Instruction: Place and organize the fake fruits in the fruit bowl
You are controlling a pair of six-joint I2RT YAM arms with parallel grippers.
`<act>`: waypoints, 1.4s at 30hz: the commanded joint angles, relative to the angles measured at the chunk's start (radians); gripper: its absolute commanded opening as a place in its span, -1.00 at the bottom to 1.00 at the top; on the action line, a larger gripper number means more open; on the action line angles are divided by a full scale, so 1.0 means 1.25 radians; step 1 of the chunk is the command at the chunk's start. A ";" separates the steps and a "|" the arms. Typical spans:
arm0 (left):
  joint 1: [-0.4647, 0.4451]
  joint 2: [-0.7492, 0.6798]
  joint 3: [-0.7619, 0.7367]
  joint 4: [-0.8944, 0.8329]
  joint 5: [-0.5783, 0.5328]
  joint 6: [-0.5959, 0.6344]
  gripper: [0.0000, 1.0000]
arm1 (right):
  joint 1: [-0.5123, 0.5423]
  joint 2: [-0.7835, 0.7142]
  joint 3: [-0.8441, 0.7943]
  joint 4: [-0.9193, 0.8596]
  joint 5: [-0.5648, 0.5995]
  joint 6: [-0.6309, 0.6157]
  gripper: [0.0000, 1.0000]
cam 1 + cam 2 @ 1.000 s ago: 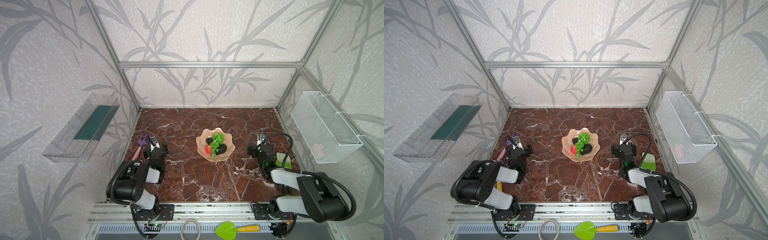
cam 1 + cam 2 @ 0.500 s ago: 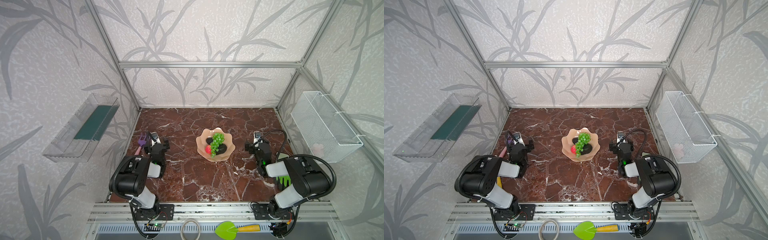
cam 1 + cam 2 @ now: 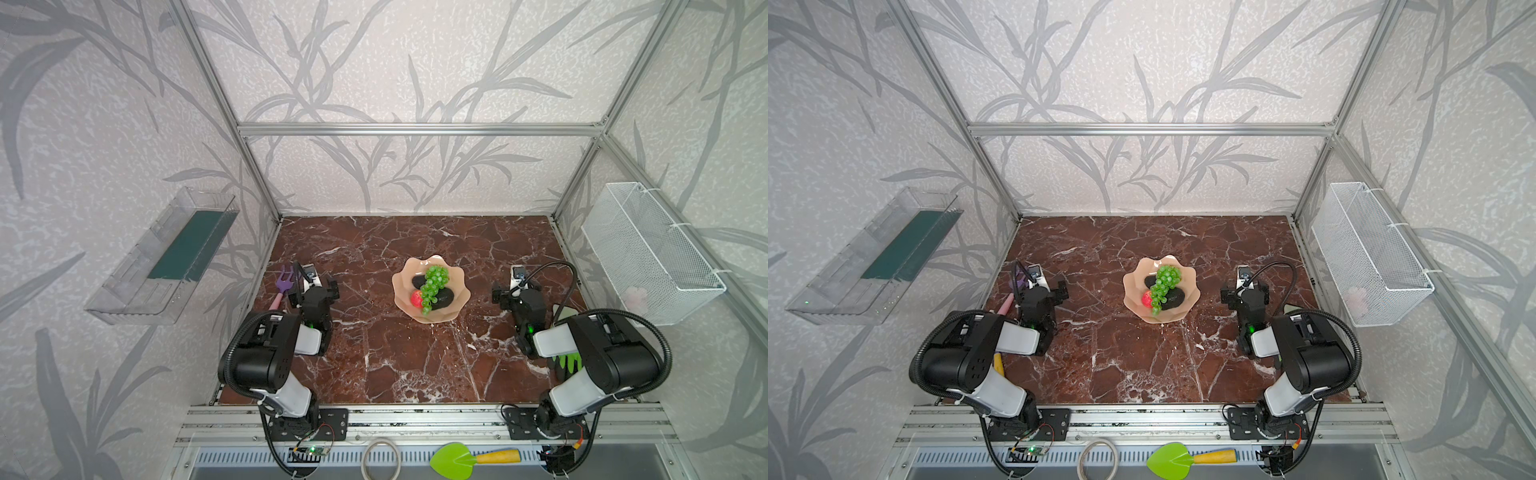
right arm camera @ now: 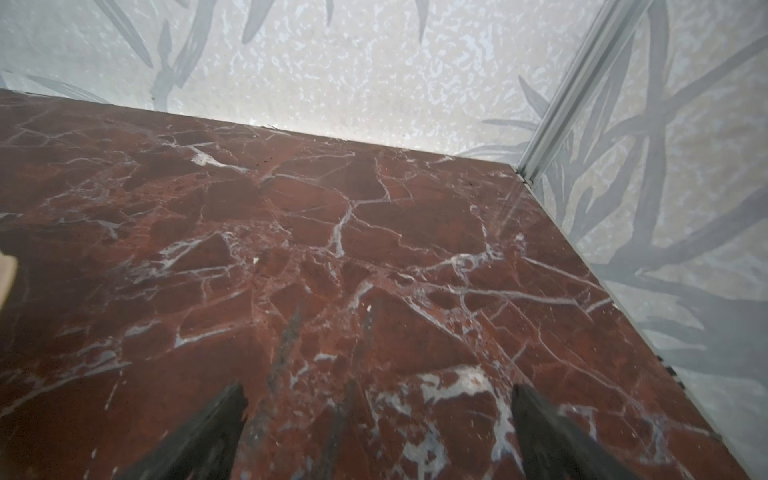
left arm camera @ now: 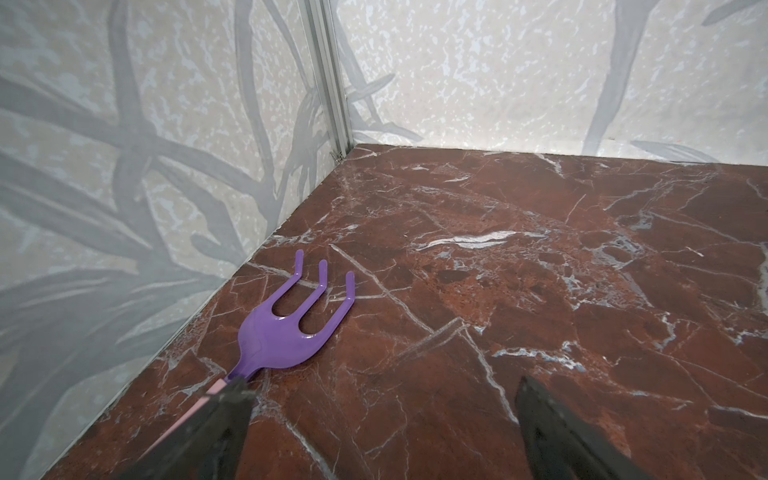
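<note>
The pale peach fruit bowl (image 3: 457, 306) (image 3: 1187, 308) stands mid-table in both top views. In it lie the fake fruits: a bunch of green grapes (image 3: 434, 282) (image 3: 1165, 284) across two dark avocados (image 3: 444, 297) (image 3: 418, 281) and a red strawberry (image 3: 417, 299) (image 3: 1146, 299). My left gripper (image 3: 314, 286) (image 5: 380, 384) hovers left of the bowl, open, with only bare marble between its fingers. My right gripper (image 3: 517, 286) (image 4: 376, 388) is right of the bowl, open and empty. A sliver of the bowl (image 4: 6, 270) shows in the right wrist view.
A purple toy fork (image 5: 291, 328) (image 3: 284, 282) lies by the left wall beside my left gripper. A green-and-black glove (image 3: 567, 361) lies under my right arm. On the walls hang a wire basket (image 3: 648, 253) and a clear tray (image 3: 166, 253). A green spade (image 3: 457, 459) lies below the front rail.
Both arms have folded back toward their bases, the right one most, and the wrists have shifted slightly away from the front. The left jaws opened a little wider. The fruits have not moved.
</note>
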 commanded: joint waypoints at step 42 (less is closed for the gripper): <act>0.005 -0.009 0.019 -0.018 0.000 0.002 0.99 | -0.015 -0.011 0.077 -0.107 -0.083 -0.002 0.98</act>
